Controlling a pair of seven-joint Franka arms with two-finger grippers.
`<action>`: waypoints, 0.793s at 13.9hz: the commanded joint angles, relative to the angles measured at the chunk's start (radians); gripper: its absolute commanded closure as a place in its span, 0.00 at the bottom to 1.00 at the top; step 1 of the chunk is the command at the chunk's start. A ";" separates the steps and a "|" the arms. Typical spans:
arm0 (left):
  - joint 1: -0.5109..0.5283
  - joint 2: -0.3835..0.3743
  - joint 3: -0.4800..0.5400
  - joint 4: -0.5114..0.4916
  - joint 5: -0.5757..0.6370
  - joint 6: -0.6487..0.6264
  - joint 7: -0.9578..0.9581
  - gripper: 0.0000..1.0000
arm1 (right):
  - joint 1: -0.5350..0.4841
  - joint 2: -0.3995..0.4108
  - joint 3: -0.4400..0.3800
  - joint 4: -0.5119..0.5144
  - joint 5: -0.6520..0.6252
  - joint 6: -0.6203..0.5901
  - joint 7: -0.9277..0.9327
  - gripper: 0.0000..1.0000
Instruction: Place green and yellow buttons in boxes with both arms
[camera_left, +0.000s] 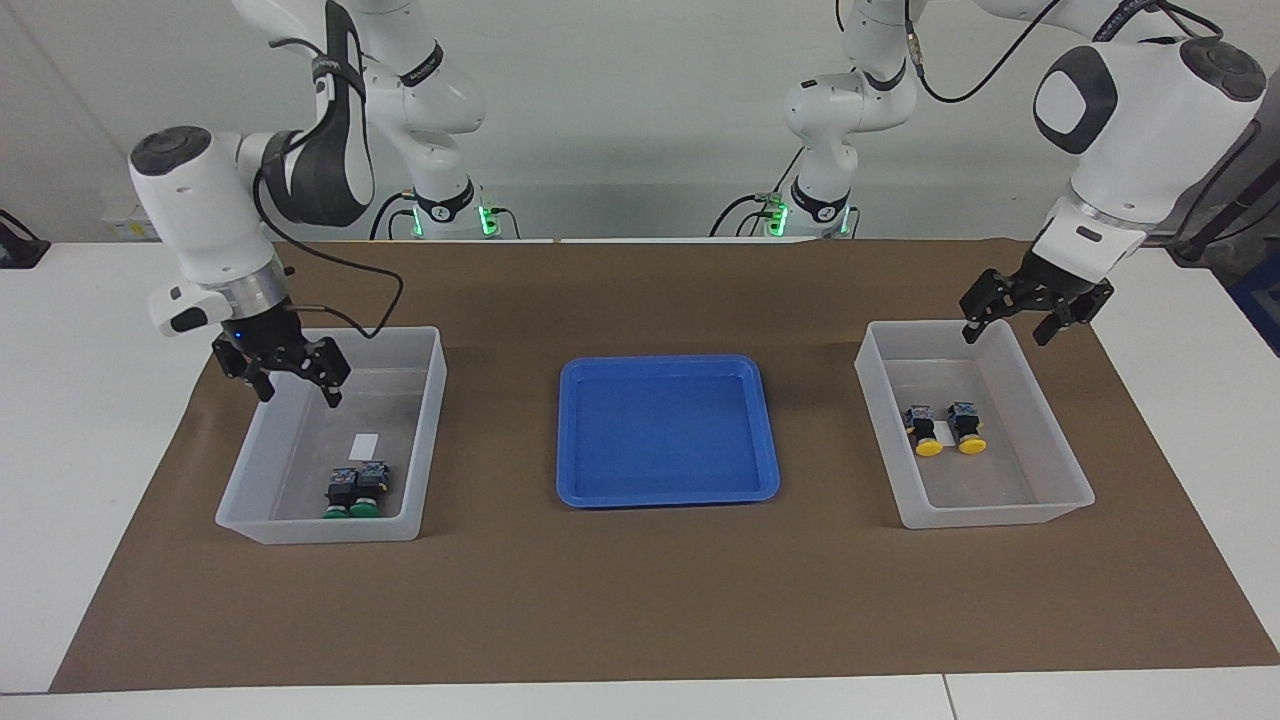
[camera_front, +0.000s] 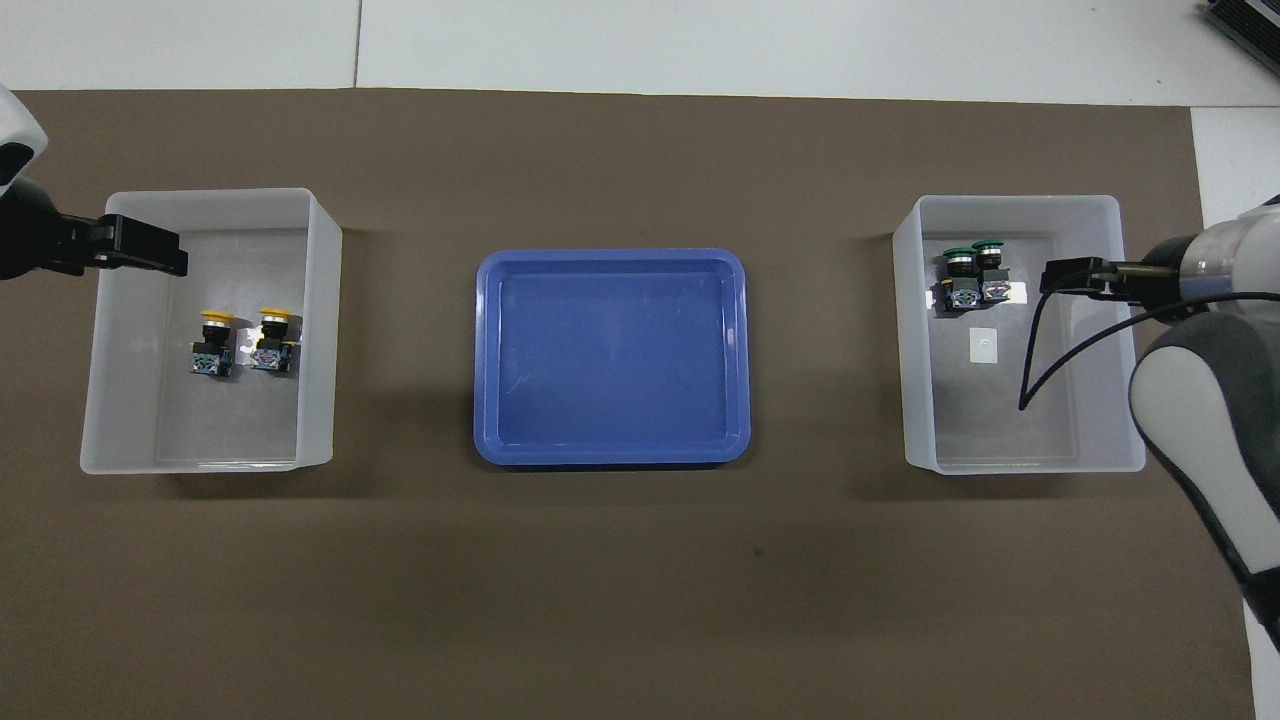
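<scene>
Two green buttons (camera_left: 354, 493) (camera_front: 972, 274) lie side by side in the box (camera_left: 431, 392) (camera_front: 1005, 204) at the right arm's end of the table, toward the box's end farther from the robots. My right gripper (camera_left: 300, 393) (camera_front: 1052, 275) hangs open and empty over that box, well above the buttons. Two yellow buttons (camera_left: 941, 428) (camera_front: 243, 340) lie together in the other box (camera_left: 1062, 452) (camera_front: 322, 330) at the left arm's end. My left gripper (camera_left: 1004, 338) (camera_front: 176, 262) hangs open and empty over that box.
A shallow blue tray (camera_left: 568, 430) (camera_front: 610, 350) with nothing in it sits between the two boxes on the brown mat (camera_left: 640, 590). A small white label (camera_front: 984, 345) lies on the floor of the box with the green buttons.
</scene>
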 joint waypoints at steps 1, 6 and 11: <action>-0.009 -0.038 0.007 -0.047 0.020 0.023 -0.013 0.00 | 0.006 0.002 0.004 0.134 -0.022 -0.214 0.021 0.00; -0.006 -0.038 0.007 -0.047 0.020 0.025 -0.012 0.00 | 0.064 0.016 0.012 0.298 -0.091 -0.408 0.057 0.00; -0.009 -0.038 0.007 -0.051 0.020 0.025 -0.012 0.00 | 0.092 0.003 0.033 0.275 -0.076 -0.411 0.085 0.00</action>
